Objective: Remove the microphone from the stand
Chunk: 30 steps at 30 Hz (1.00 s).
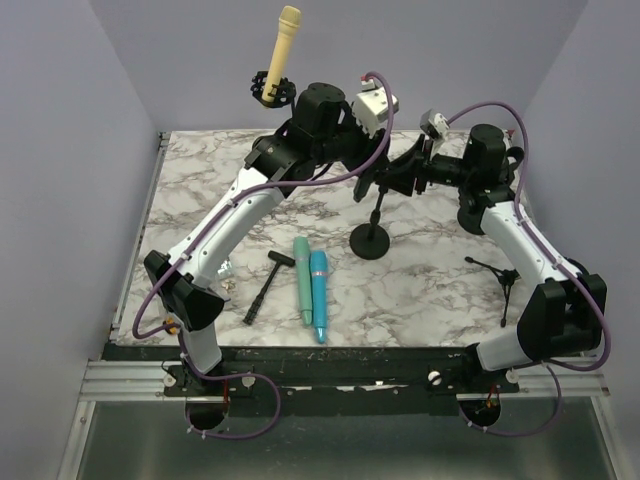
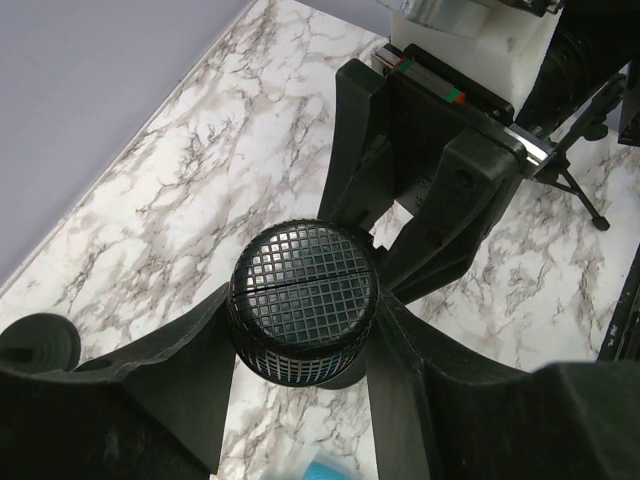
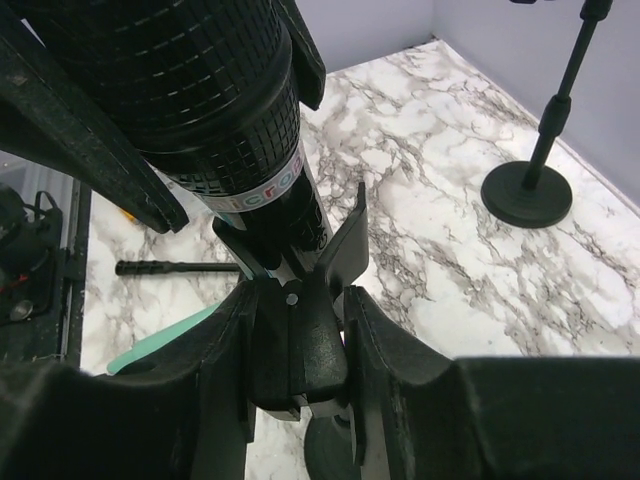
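Gripping the microphone point(image 2: 305, 300) by its mesh head, the left gripper point(image 2: 305, 345) has both fingers pressed against the grille at the centre of the left wrist view. In the right wrist view the barrel runs from the upper left down into a black clip point(image 3: 296, 350) at lower centre. The right gripper point(image 3: 297, 315) pinches that clip from both sides. We judge the microphone not yet free, because its lower barrel sits in the clip. In the top view both grippers meet at upper centre, above the round-based stand point(image 1: 372, 240). We can tell from the top view that the clip is joined to that stand's pole.

Hazards we identify from here:

1. Slip at the grille. The head is rounded. A pull along the barrel may slide the fingers off it instead of drawing the barrel out.
2. Off-axis pull. If the left arm draws at an angle to the clip, the barrel may bind. The load then passes to the right gripper, which may lose the clip.
3. Sudden release. A tight clip letting go at once may jerk the microphone out of the left fingers. It could drop toward the teal microphone point(image 1: 302, 280) and blue microphone point(image 1: 319, 295) at lower centre of the top view.
4. Contact between wrists. The two grippers work very near each other, so a sideways correction by either may strike the other.
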Tool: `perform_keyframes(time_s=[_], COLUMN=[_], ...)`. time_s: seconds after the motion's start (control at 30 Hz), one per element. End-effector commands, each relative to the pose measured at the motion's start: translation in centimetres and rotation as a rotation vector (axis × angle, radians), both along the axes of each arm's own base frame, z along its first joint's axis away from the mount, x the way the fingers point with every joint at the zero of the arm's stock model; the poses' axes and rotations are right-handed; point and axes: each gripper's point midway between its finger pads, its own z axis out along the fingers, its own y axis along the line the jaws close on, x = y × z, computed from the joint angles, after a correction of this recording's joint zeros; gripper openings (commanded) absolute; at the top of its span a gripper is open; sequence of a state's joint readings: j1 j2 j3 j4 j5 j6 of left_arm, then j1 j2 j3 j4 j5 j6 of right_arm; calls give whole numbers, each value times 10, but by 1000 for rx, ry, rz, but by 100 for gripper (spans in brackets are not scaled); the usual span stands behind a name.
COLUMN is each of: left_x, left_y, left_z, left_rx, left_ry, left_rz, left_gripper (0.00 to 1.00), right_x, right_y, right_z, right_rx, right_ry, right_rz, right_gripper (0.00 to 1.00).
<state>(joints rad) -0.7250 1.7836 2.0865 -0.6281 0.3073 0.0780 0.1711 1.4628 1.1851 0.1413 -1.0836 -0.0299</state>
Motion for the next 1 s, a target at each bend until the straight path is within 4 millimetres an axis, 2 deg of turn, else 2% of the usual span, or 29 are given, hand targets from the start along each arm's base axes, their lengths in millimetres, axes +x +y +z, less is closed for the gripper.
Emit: perform_keyframes(time_s=[0.0, 0.17, 0.37, 0.47, 0.53, 0.6, 0.73, 0.97], left_x=[0, 7, 21, 23, 22, 18, -4, -55], left_y=[0, 20, 67, 91, 106, 115, 118, 84], left_z=[29, 55, 90, 99, 96, 84, 37, -69], left_rx=[-61, -85, -121, -138, -144, -143, -142, -94], left_ry=[-48, -89, -163, -165, -131, -65, 143, 552], left_rz=[2, 124, 384, 510, 581, 624, 614, 448], left_gripper=[1, 0, 0, 0, 0, 0, 0, 0], right_x=[10, 17, 18, 24, 30, 35, 38, 41], right_y=[-4, -7, -7, -11, -15, -20, -25, -32], right_z=[-20, -28, -28, -31, -34, -33, -30, -26], right_rx=[-45, -68, -71, -80, -90, -93, -85, -89], right_ry=[23, 41, 40, 45, 46, 41, 19, 1], right_rz=[-70, -96, -103, -148, -193, -242, -292, -347], right_gripper=[1, 1, 1, 1, 1, 1, 1, 1])
